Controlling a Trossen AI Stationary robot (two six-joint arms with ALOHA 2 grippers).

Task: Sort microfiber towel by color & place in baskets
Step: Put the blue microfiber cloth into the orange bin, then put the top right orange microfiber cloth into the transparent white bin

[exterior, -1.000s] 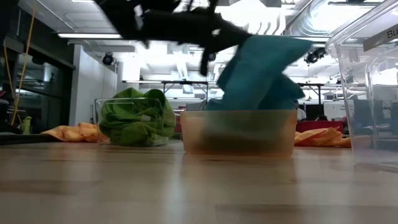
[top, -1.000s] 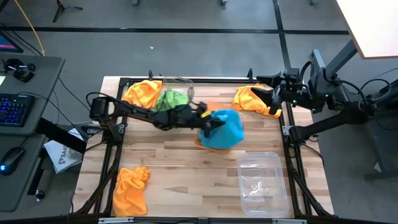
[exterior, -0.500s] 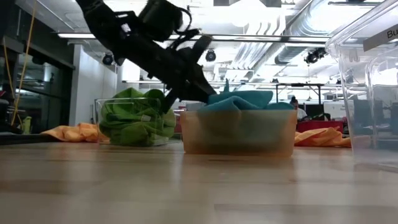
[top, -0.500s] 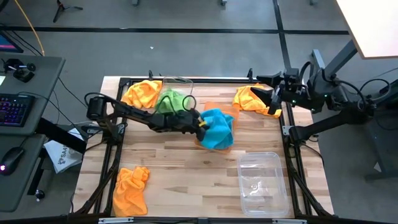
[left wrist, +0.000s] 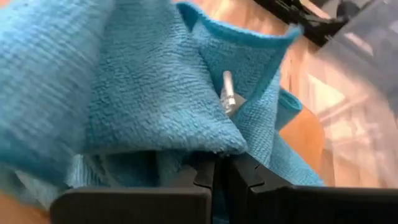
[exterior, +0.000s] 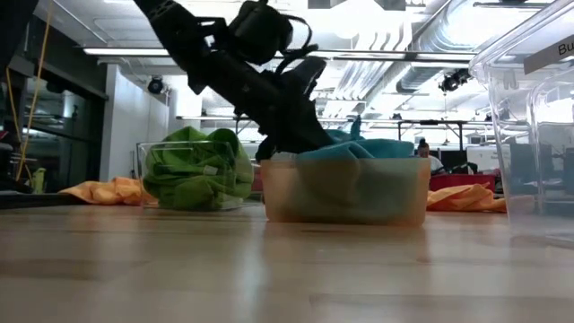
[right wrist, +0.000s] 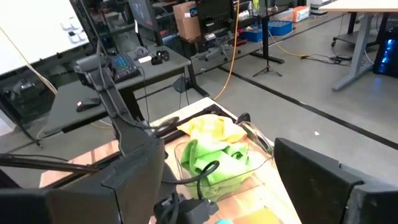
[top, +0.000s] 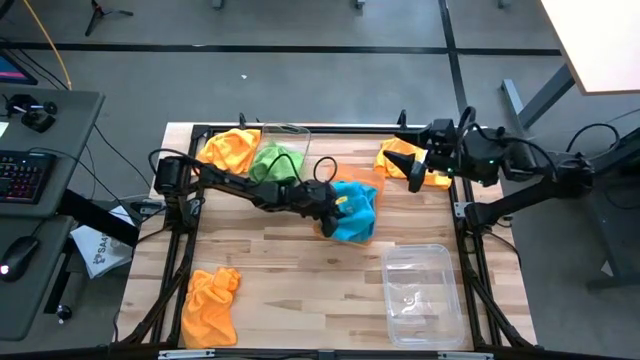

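Note:
A sky-blue towel (top: 355,210) lies bunched in the translucent orange basket (top: 352,171) at mid-table, and in the low view it bulges above the basket's wall (exterior: 345,193). My left gripper (top: 333,204) reaches in from the left and is shut on the blue towel (left wrist: 143,93). Green towels (top: 275,160) fill a clear basket at the far edge. My right gripper (top: 418,166) hovers open above an orange towel (top: 398,158) at the far right corner. Its fingers stand wide apart in the right wrist view (right wrist: 217,186). My left gripper pinches a fold of the blue towel (left wrist: 219,149) between its two fingers, slanting down from the table's left. The towel rests heaped in the orange basket, with loose folds piled over and around the fingertips (left wrist: 205,173).
Two more orange towels lie on the table, one at the far left (top: 228,150) and one at the near left corner (top: 210,305). A second clear basket (top: 418,295) sits near right. A black frame rail (top: 470,250) borders the tabletop.
My left gripper, still shut on the blue towel, came down and drew back toward the table's left. The towel, which hung lifted over the orange basket, now lies bunched inside it. My right arm reached farther left, over the far-right orange towel.

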